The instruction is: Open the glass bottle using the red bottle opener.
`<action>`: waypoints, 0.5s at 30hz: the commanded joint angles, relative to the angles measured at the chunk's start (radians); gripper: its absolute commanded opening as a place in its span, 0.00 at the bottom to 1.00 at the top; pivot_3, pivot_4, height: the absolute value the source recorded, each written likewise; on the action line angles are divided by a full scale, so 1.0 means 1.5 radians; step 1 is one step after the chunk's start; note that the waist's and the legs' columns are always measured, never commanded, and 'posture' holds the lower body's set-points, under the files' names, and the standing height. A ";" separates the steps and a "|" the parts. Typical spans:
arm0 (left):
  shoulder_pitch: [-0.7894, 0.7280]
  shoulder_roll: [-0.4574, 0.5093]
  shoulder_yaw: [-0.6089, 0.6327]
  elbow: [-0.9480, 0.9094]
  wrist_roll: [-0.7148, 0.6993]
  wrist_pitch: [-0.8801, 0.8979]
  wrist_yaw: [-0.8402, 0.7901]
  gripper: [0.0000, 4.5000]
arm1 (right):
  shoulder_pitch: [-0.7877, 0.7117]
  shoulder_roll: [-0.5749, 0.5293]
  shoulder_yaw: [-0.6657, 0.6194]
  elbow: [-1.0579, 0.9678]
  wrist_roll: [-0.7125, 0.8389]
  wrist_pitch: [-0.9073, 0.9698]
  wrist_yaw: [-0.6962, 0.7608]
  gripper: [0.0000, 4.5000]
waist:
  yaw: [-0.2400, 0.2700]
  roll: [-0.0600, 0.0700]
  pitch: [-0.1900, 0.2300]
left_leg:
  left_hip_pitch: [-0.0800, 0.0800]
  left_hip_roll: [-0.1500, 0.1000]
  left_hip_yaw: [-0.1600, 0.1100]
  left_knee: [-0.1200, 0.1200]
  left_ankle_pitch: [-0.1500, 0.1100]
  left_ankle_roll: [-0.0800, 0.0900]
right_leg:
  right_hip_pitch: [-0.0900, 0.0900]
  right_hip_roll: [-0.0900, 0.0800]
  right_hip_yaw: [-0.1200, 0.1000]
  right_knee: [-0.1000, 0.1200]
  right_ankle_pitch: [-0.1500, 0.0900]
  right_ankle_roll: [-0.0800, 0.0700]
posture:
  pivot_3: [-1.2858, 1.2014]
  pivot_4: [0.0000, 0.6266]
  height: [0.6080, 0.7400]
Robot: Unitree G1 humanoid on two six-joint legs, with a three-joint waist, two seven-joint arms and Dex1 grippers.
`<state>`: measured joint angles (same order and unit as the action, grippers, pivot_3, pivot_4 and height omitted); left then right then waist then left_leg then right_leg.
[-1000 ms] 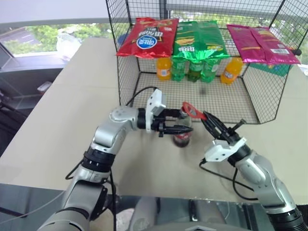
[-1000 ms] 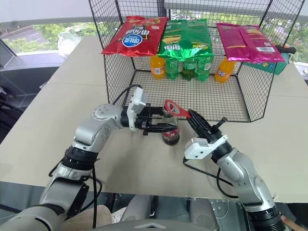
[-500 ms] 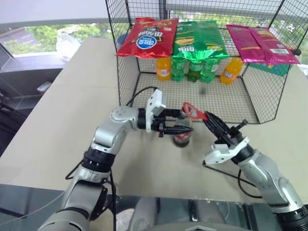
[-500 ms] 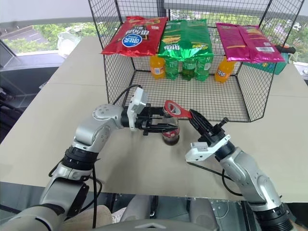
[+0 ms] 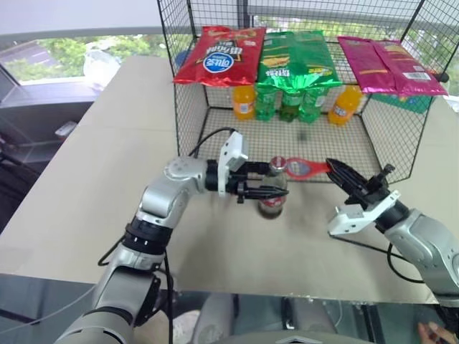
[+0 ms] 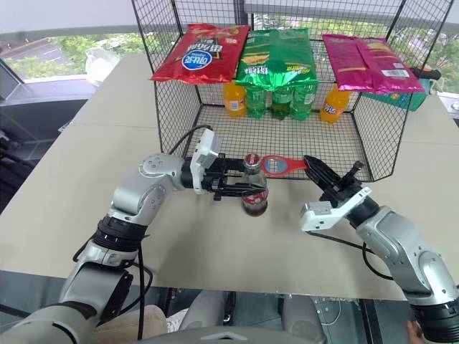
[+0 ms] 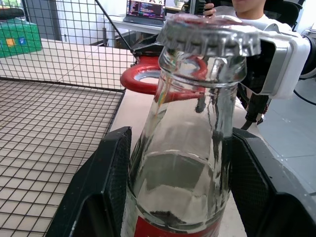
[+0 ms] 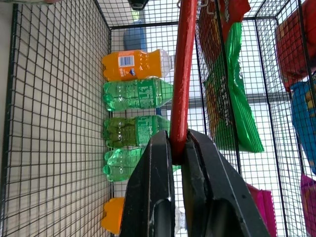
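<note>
The right gripper (image 5: 336, 169) is clamped on the tapering handle of the red bottle opener (image 5: 307, 168), its two black fingers (image 8: 159, 170) pinching the flat red strip between them. From that claw the opener reaches out toward nine o'clock in the head views, lying nearly level, and its ring-shaped head sits just beside the silver cap of the glass bottle (image 5: 272, 195), on the bottle's three o'clock side; whether ring and cap touch cannot be told. The left wrist view shows the red ring behind the bottle's neck, just under the crimped cap, which is on. The left gripper (image 5: 267, 184) comes in from nine o'clock and grips the bottle, one finger (image 7: 105, 190) on each side of the clear shoulder above the red label. The bottle stands upright on the beige table (image 5: 86, 186), dark liquid in its lower part. At twelve o'clock from the bottle stands a black wire cage (image 5: 188, 107), open toward the robot. At its back is a row of plastic soda bottles: an orange one (image 5: 244, 102), three green ones (image 5: 290, 104), and another orange one (image 5: 345, 104) leaning at the three o'clock end. Above them, against the back mesh, sit three snack bags: red (image 5: 219, 56), green (image 5: 297, 59) and pink (image 5: 388, 64).
</note>
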<state>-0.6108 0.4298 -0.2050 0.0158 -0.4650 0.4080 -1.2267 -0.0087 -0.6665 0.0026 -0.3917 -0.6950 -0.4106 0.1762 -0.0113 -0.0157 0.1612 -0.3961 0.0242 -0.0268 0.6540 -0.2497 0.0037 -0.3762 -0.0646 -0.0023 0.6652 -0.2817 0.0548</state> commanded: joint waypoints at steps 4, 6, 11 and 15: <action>-0.004 -0.005 0.006 -0.017 0.002 -0.003 0.009 0.50 | 0.028 0.094 -0.021 -0.053 0.080 0.066 0.002 0.00 | 0.002 0.000 0.000 | -0.001 0.000 -0.001 0.000 0.000 0.000 | 0.000 0.000 -0.001 0.000 0.000 0.000 | 0.52 0.24 1.00; -0.002 -0.006 0.006 -0.018 0.002 -0.003 0.009 0.50 | 0.047 0.108 -0.035 -0.076 0.112 0.074 0.006 0.00 | 0.002 0.000 0.000 | -0.001 0.000 0.000 0.000 0.000 0.000 | 0.000 0.000 0.000 -0.001 0.000 0.000 | 0.52 0.24 1.00; -0.005 -0.010 0.004 -0.015 0.003 -0.005 0.011 0.50 | 0.072 0.128 0.002 -0.112 0.123 0.056 0.018 0.00 | 0.000 0.000 0.000 | 0.000 0.000 -0.001 0.000 0.000 0.000 | 0.000 0.000 0.000 0.000 0.000 0.000 | 0.52 0.24 1.00; -0.006 -0.011 0.004 -0.013 0.003 -0.005 0.011 0.50 | 0.062 0.133 0.053 -0.091 0.089 0.039 0.023 0.00 | 0.000 0.000 0.000 | 0.000 0.000 0.000 0.000 0.000 0.000 | 0.000 0.000 0.000 0.000 0.000 0.000 | 0.52 0.24 1.00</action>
<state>-0.6099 0.4187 -0.2052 0.0128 -0.4627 0.4081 -1.2175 0.0994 -0.4702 0.0624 -0.5126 -0.5461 -0.3287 0.2112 -0.0116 -0.0154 0.1614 -0.3962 0.0241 -0.0272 0.6539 -0.2497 0.0037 -0.3764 -0.0647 -0.0026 0.6653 -0.2817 0.0548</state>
